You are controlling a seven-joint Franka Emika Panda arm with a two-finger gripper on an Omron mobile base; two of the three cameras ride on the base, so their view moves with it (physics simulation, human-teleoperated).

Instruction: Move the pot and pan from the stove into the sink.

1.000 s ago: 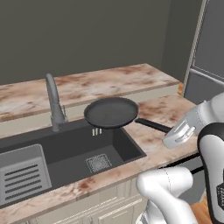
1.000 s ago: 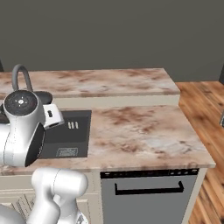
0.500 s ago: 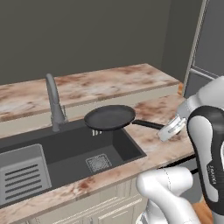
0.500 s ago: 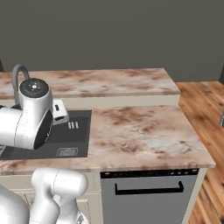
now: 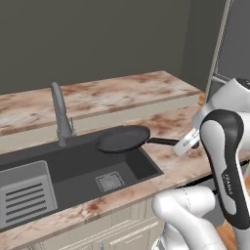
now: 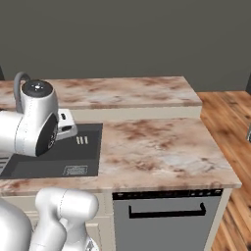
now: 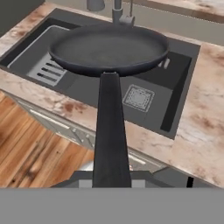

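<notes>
The pan (image 5: 122, 138) is a shallow black frying pan that hangs tilted just above the right end of the sink (image 5: 73, 171). Its long handle runs right to my gripper (image 5: 188, 144), which is shut on the handle's end. In the hand view the handle rises from my gripper (image 7: 111, 180) to the pan (image 7: 109, 48), with the dark sink (image 7: 175, 78) and its drain below. The right base view has my arm over the sink (image 6: 73, 147). The pot and the stove are out of view.
A grey faucet (image 5: 59, 114) stands behind the basin, and a ribbed rack (image 5: 24, 193) lies in its left part. Marble counter (image 5: 171, 122) surrounds the sink. A tall grey fridge (image 5: 237, 44) stands at the right. A dishwasher front (image 6: 166, 215) sits under the counter.
The pan has come down lower over the sink's right end, still in my grip. My arm's elbow has swung round as the hand tipped the pan downward.
</notes>
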